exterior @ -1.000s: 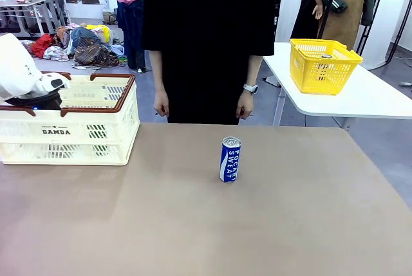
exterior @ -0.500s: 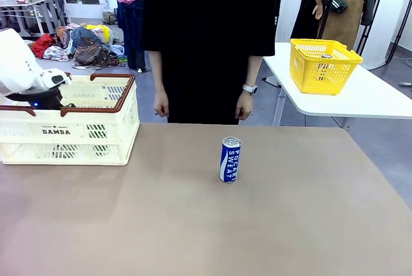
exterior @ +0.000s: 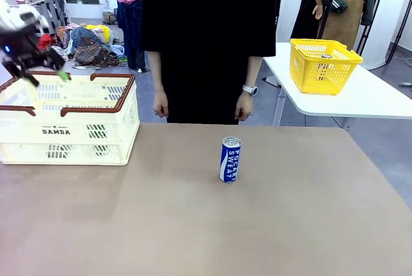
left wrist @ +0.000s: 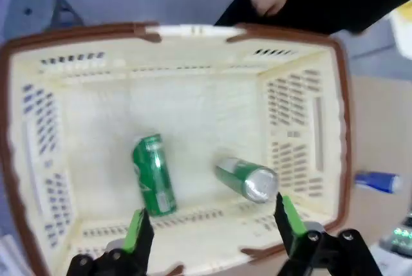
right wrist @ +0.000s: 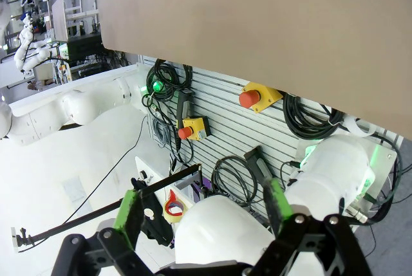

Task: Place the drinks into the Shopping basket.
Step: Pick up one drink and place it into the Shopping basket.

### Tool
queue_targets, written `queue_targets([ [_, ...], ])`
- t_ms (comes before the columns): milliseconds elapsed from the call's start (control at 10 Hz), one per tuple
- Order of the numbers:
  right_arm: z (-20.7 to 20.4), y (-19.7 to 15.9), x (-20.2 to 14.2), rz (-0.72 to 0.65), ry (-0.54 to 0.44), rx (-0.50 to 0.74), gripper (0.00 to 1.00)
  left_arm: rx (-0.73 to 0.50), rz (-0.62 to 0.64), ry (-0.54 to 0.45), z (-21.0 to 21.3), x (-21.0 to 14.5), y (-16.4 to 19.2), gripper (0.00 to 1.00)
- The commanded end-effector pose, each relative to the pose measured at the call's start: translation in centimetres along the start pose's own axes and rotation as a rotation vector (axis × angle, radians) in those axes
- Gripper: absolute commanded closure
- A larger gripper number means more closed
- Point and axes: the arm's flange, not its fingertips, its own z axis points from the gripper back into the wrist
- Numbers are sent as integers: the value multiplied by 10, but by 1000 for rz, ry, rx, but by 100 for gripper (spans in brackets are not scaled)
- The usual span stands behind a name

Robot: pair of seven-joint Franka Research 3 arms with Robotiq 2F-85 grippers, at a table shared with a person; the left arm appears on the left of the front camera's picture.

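Observation:
The Shopping basket (exterior: 96, 116), cream with a brown rim, stands at the table's far left. My left gripper (exterior: 46, 78) hangs open just above its back left rim, holding nothing. From the left wrist view I look down between the spread fingers of my left gripper (left wrist: 212, 228) into the basket (left wrist: 302, 128). Two green drinks lie on its floor, one (left wrist: 154, 174) on the left and one (left wrist: 248, 179) on the right. A blue-and-white Pocari Sweat can (exterior: 230, 159) stands upright mid-table, also seen as the blue can (left wrist: 376, 181) outside the basket. My right gripper (right wrist: 203, 211) is open and empty.
A person in black (exterior: 206, 38) stands at the table's far edge, hands down at their sides. A yellow basket (exterior: 322, 64) sits on a white side table at the back right. Brown tabletop (exterior: 193, 224) spreads around the blue can.
My left gripper has risen from deep inside the basket to above its rim, and its jaws have opened. The blue can and the person have not moved.

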Motion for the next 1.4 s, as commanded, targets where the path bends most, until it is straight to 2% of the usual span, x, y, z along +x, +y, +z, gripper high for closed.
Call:
queue_targets([
  [0,2,1,0,14,-1,8,0,-103,123,80,37,-11,-5,0],
  [100,2,1,0,14,-1,8,0,-195,152,89,67,-30,-7,0],
  [200,2,1,0,14,-1,8,0,-313,142,167,96,-58,-9,0],
  [300,2,1,0,14,-1,8,0,-384,147,175,113,-91,-10,0],
  [500,2,1,0,14,-1,8,0,-493,131,157,116,-173,-6,0],
  [600,2,1,0,14,-1,8,0,-534,123,161,109,-204,4,0],
  [900,2,1,0,14,-1,8,0,-732,154,245,52,-249,48,0],
  [1100,2,1,0,14,-1,8,0,-823,130,266,33,-253,78,0],
  [1200,2,1,0,14,-1,8,0,-704,161,244,45,-262,50,0],
  [1300,2,1,0,14,-1,8,0,-704,161,244,45,-262,50,0],
])
